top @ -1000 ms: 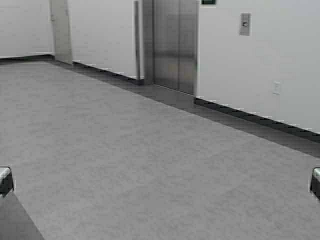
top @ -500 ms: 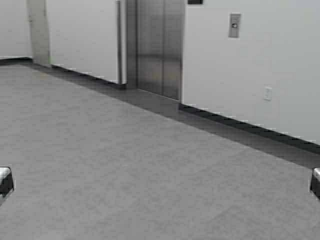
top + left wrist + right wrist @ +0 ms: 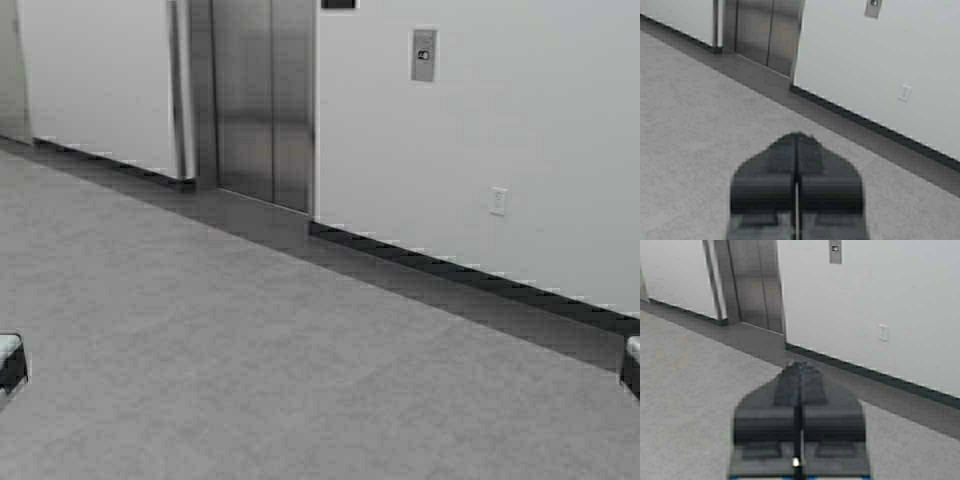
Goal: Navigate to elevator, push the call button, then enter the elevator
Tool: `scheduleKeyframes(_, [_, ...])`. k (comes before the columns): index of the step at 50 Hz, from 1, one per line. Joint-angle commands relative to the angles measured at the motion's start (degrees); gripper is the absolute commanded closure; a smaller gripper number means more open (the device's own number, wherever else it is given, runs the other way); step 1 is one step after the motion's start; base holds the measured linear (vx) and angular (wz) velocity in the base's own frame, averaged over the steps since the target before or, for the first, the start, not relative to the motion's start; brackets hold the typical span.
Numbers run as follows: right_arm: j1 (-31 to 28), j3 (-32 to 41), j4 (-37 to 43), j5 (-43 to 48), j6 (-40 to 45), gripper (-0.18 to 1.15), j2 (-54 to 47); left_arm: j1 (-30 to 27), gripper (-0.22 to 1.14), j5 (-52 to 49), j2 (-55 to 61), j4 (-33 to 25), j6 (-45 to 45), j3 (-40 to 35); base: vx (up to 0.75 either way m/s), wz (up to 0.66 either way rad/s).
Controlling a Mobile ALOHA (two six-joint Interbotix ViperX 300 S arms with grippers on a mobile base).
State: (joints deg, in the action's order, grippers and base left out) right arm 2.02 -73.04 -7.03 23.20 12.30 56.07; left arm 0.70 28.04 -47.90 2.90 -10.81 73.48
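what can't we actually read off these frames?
- Call button, all views: too small to tell lit or unlit.
- Elevator, high view: top cut by the frame edge; interior hidden behind closed doors.
- Dark sign above it: cut off, unreadable.
- Both arms, high view: only slivers at the edges.

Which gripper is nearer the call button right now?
Right, by a little, as a judgement. The call button is on the wall ahead, right of centre. The right gripper sits at the frame's right edge, the left gripper at the left edge; both far off.

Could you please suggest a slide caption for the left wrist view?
Shut left gripper faces the closed elevator, with the call button on the wall beside it.
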Motion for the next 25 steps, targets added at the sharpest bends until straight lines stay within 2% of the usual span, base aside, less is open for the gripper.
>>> scheduleKeyframes(1, [0.0,1.32,0.09,0.26,0.0,0.92,-0.62,-0.09,0.89,0.53,0.79,0.18,-0.18,-1.58,0.6,-0.11])
scheduleKeyframes(25, [0.0,0.88,0.09,0.18,0.44,0.92,-0.62,-0.09,0.89,0.53,-1.41,0.18,-0.18,-1.32,0.62,-0.2])
